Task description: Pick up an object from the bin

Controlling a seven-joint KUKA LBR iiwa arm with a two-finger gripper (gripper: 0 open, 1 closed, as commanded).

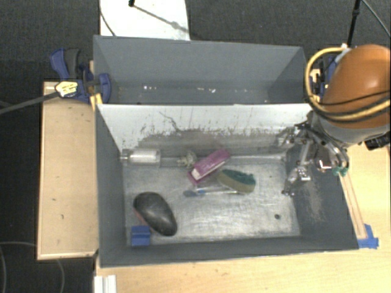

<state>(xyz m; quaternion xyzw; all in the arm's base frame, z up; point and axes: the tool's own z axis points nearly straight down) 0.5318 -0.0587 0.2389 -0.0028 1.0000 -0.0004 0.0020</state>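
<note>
Bare bin floor [259, 215] right of black oval lump [155, 213]

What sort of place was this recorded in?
Probably a robot-grasping lab rig: a scuffed grey metal bin, a gripper by its right wall, mismatched loose items like a purple box.

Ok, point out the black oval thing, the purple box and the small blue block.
black oval thing [156, 213], camera view, middle of its rounded top.
purple box [209, 165], camera view, middle of its long upper face.
small blue block [140, 236], camera view, middle of its top face.
</note>
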